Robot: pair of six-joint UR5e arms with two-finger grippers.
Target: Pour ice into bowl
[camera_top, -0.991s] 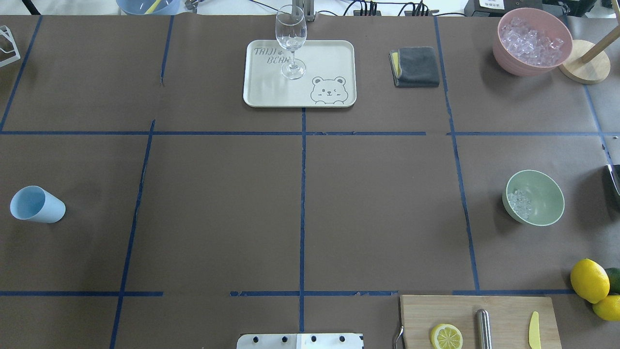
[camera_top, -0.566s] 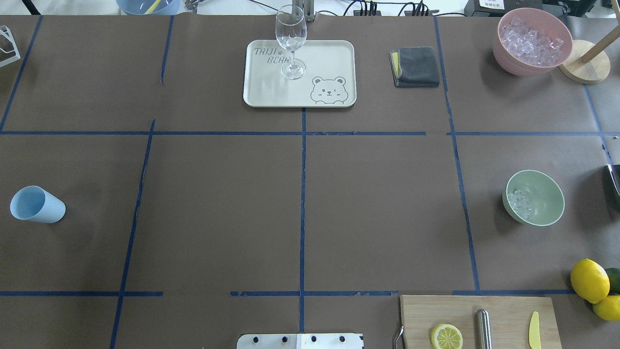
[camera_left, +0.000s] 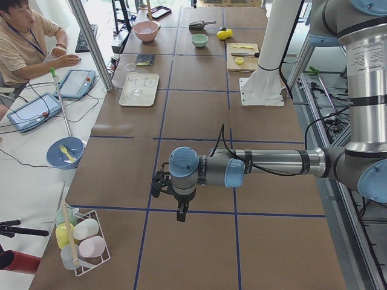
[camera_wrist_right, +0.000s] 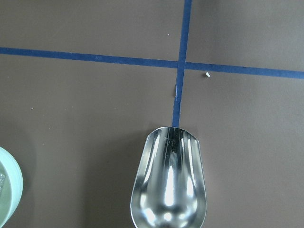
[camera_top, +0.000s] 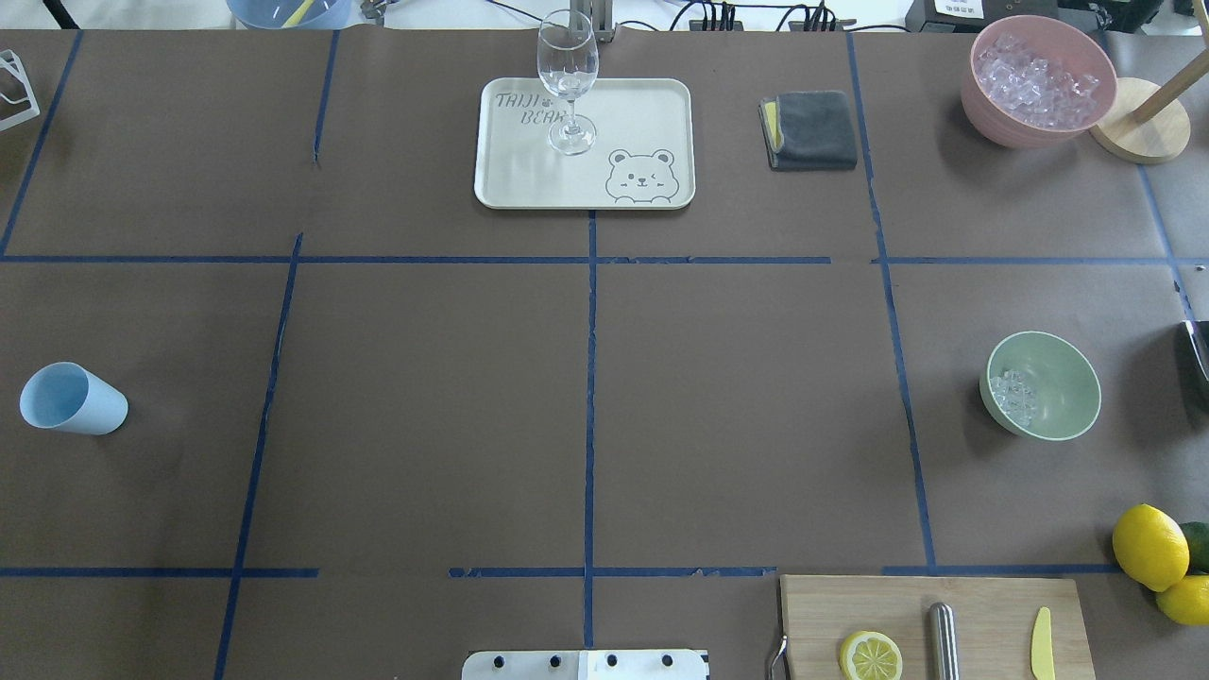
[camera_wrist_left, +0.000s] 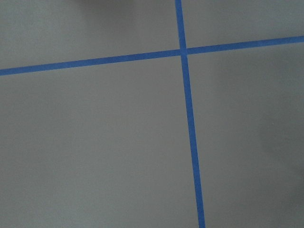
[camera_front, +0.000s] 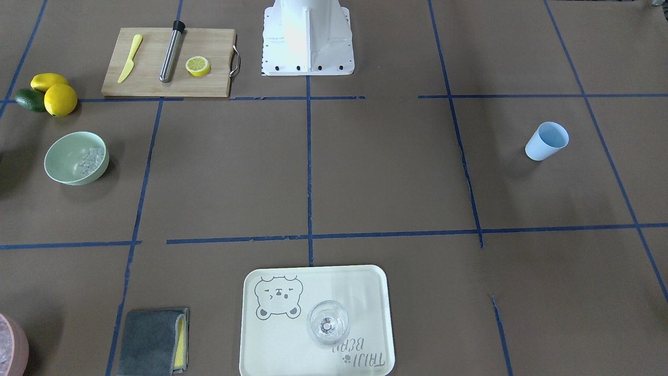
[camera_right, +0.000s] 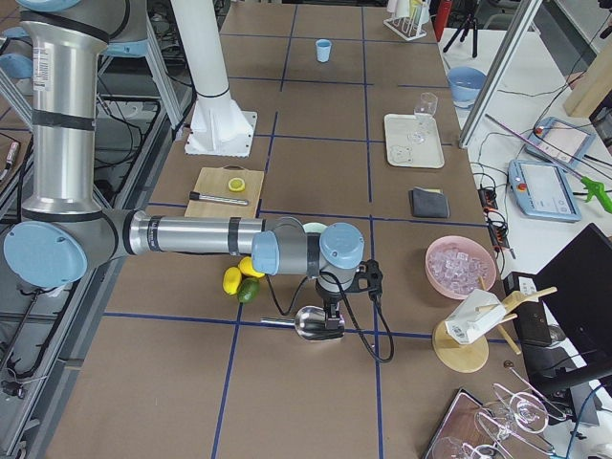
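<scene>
table [camera_top: 425, 425] | brown, blue-taped | holds bowl [camera_top: 1065, 378], blue cup [camera_top: 71, 399], tray [camera_top: 642, 113], cutting board [camera_top: 992, 604], grey cloth [camera_top: 814, 127], lemons [camera_top: 1149, 546]

Noted brown paper-covered tabletop [camera_top: 425, 397], gridded with blue tape lines [camera_top: 589, 378]; white side desk [camera_left: 30, 187] alongside; even lighting.

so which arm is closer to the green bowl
Right. The right gripper hangs just beside the bowl, not touching it; the left gripper is far off at the table's opposite end.
</scene>
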